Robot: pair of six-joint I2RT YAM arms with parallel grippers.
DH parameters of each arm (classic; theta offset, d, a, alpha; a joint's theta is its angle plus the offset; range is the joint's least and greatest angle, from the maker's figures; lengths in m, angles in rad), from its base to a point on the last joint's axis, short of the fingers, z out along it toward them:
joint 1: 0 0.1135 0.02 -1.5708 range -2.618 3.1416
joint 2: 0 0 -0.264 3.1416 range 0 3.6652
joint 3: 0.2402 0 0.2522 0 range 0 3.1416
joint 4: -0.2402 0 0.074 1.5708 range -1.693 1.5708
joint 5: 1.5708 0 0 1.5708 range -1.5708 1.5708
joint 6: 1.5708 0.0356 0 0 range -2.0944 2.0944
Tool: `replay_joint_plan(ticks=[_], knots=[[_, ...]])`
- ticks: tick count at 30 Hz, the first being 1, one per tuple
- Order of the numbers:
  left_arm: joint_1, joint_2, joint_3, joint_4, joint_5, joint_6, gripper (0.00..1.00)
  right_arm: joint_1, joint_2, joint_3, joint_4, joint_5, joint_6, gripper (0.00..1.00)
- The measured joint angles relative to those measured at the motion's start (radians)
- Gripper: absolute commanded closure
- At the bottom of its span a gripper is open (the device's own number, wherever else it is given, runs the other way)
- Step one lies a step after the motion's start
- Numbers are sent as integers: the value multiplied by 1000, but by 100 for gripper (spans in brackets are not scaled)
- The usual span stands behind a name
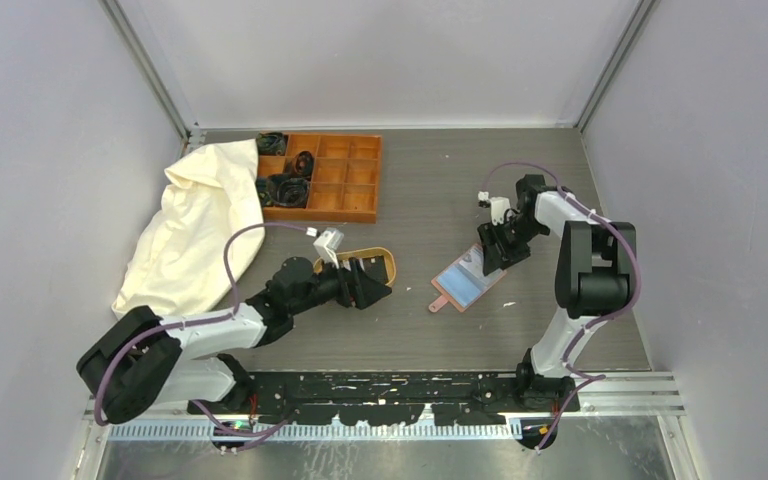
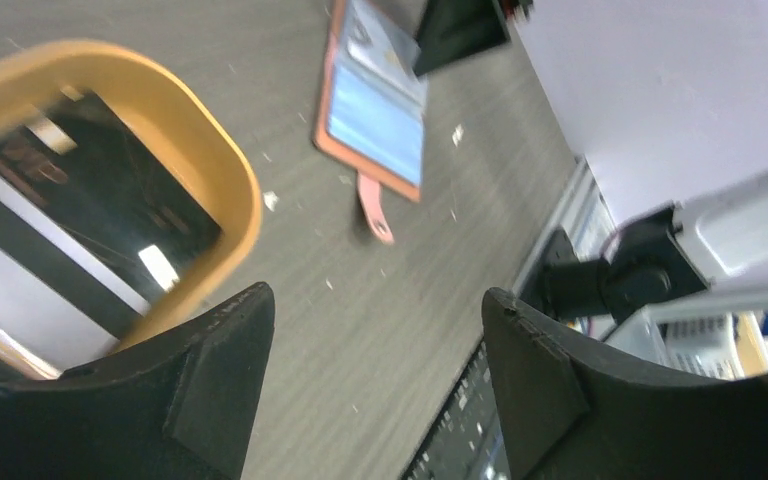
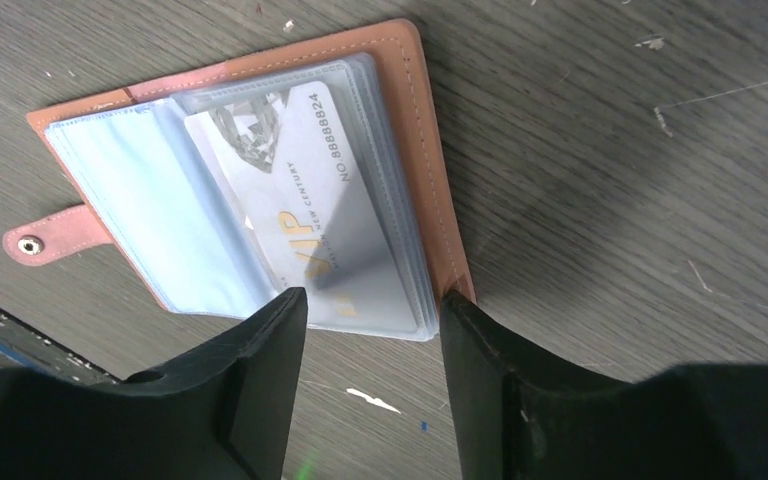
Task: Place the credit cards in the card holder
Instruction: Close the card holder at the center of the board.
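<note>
From above: left tool (image 1: 372, 283) well above the near end of the wooden tray (image 1: 388, 256), jaws spread, nothing in them. Card holder (image 1: 463, 287) open on the desk (image 1: 430, 200) between the two arms, right tool (image 1: 490, 255) at its far end.

Through the left wrist: black cards (image 2: 90, 200) lying in the wooden tray, off to the left of the wide, empty jaws. Card holder well apart, higher in the frame.

Through the right wrist: jaws parted, straddling the edge of the clear sleeves (image 3: 140, 190), apparently gripping nothing. One white card (image 3: 300, 200) already tucked into a sleeve; snap tab (image 3: 38, 241) flat on the desk.

Probably time to fetch the next card. Best to square the left tool over a single black card, pinch one short edge, lift clear of the rim without dragging its neighbours, and use the right tool to pin the card holder flat with a sleeve mouth agape.
</note>
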Motion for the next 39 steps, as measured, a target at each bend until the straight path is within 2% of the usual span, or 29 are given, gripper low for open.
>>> replay_joint_plan(ticks=[4, 8, 12, 18, 22, 25, 31, 39], knots=[[-137, -30, -31, -33, -66, -37, 26, -2, 31, 28, -45, -23, -8, 49], [-336, -58, -31, -95, -233, -60, 28, 5, 62, 42, -111, -78, -23, 50], [-425, 2, -22, -123, -373, -101, 30, 70, 90, 51, -172, -119, -42, 50], [-439, 153, 28, -158, -496, -142, 30, 183, 111, 57, -232, -188, -78, 49], [-440, 155, 48, -213, -576, -137, 28, 174, 97, 57, -229, -197, -80, 49], [-435, 128, 51, -259, -616, -124, 28, 154, 27, 39, -178, -177, -70, 48], [-341, 105, 50, -255, -588, -125, 31, 137, -154, -8, -81, -141, -44, 54], [-316, 220, 90, -229, -576, -146, 44, 161, -85, -12, -33, -76, -22, 59]])
